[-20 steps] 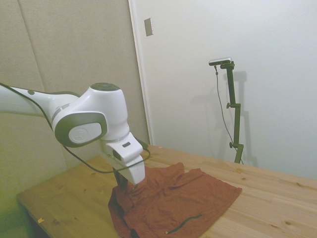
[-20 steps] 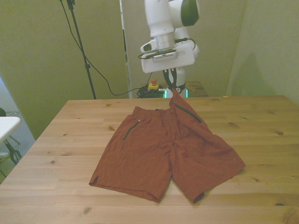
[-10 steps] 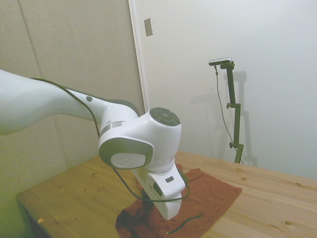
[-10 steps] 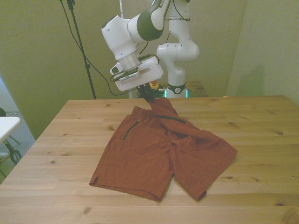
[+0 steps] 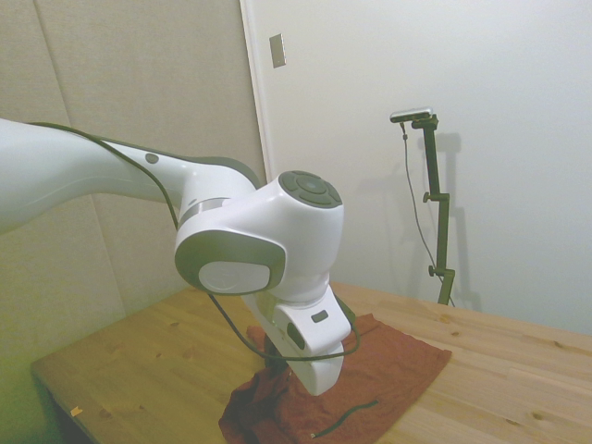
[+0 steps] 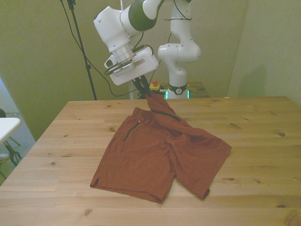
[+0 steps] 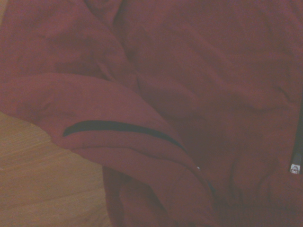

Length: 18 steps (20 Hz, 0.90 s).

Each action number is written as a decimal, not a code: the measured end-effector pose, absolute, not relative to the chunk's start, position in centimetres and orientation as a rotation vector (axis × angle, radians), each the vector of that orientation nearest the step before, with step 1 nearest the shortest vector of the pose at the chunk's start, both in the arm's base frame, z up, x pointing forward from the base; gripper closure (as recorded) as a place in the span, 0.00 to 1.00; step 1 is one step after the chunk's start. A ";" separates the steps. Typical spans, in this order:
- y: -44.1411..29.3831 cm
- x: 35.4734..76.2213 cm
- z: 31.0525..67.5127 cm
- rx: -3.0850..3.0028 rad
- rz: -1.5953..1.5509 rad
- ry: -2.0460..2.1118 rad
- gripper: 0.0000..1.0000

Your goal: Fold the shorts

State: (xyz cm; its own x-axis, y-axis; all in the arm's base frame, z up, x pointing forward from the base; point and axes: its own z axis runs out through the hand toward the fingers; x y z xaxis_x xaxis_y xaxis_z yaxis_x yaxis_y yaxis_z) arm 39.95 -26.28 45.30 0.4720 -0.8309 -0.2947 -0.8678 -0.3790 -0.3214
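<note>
The table [image 6: 263, 136], of light wooden planks, carries the shorts [image 6: 157, 155], a rust-red, wrinkled pair spread across its middle with both leg openings toward the near edge in the front view. The leg on the front view's left lies flat; the half on the front view's right is drawn up at the waistband and slants inward over the middle of the garment, forming a raised ridge of cloth. A dark zipper pocket [image 6: 127, 133] shows on the flat half, and a second dark zipper [image 6: 165, 114] runs along the lifted ridge. The white arm [image 6: 127, 21] leans in above the far part of the table, its pincer [image 6: 149, 92] clenched on the waistband corner of the shorts and holding that corner clear of the wood. In the side view the arm's bulk hides the pincer; the shorts [image 5: 388, 370] lie beneath it. The wrist view shows folded red cloth [image 7: 199, 94] and bare wood beside it.
</note>
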 end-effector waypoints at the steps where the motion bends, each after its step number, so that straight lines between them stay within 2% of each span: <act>1: -26.6 39.6 45.1 -2.284 0.121 1.428 1.00; 5: -27.9 38.1 42.3 -2.260 0.178 1.479 1.00; 6: -28.3 37.8 41.7 -2.264 0.180 1.495 0.00; 14: -30.1 37.5 37.6 -2.313 0.227 1.589 0.00; 18: -31.0 37.2 37.3 -2.309 0.217 1.650 0.00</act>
State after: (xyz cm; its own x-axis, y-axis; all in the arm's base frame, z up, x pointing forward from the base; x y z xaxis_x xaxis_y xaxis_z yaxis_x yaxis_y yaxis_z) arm 37.21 -30.97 37.28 0.3309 -0.8981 -0.2896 -0.9424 -0.2990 -0.1497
